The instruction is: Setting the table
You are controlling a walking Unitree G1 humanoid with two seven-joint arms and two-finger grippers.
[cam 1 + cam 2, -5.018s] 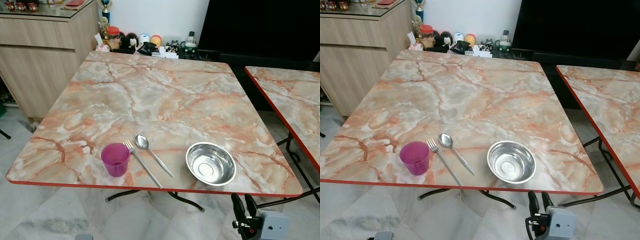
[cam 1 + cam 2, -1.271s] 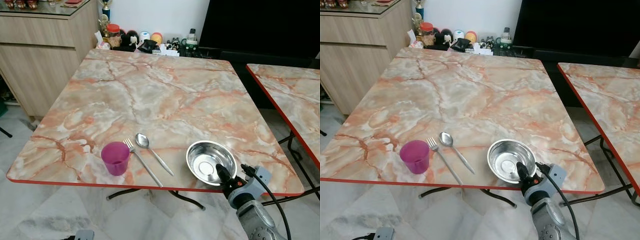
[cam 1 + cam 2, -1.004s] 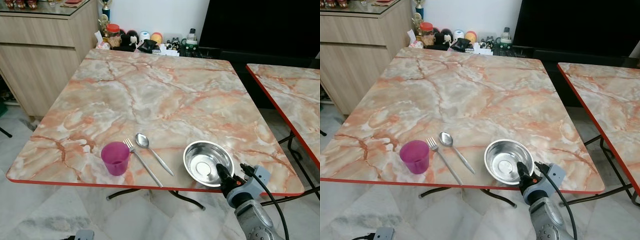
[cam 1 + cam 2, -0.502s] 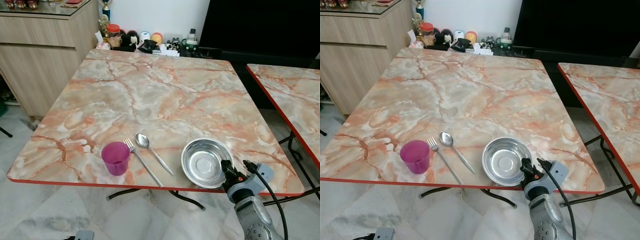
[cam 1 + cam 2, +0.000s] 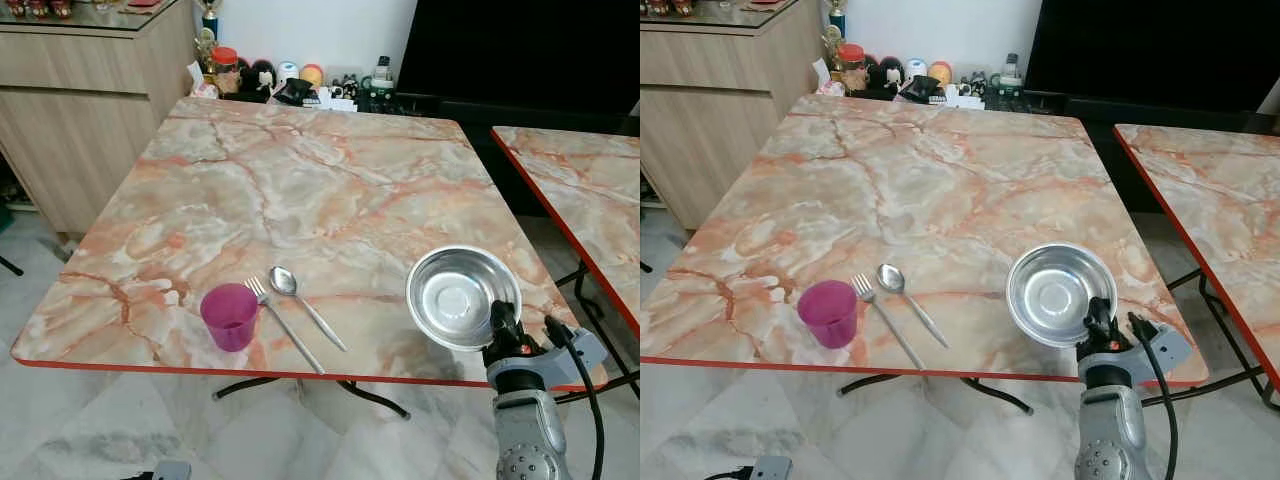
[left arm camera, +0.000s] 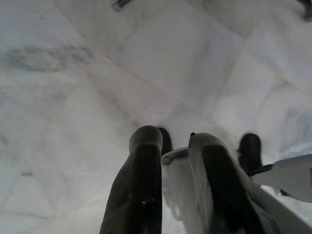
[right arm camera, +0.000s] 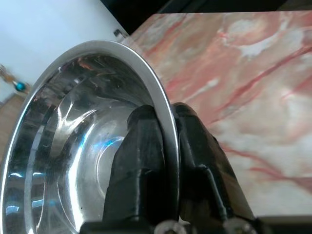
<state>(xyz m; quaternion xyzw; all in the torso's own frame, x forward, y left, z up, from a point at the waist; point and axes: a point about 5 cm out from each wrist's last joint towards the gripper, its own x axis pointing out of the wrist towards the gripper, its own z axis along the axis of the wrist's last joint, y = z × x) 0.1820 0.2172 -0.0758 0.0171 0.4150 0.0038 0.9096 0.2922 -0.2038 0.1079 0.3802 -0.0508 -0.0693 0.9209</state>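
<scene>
While the right gripper (image 5: 497,318) clamps the bowl's (image 5: 462,296) rim, lifted, its placing remains; cup (image 5: 229,316), fork (image 5: 285,325), spoon (image 5: 304,305) lie set near left.

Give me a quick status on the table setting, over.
Right gripper shut on bowl rim, bowl lifted and tilted above table. Left gripper idle over the floor. Cup, fork, spoon at near edge, left of the bowl.
</scene>
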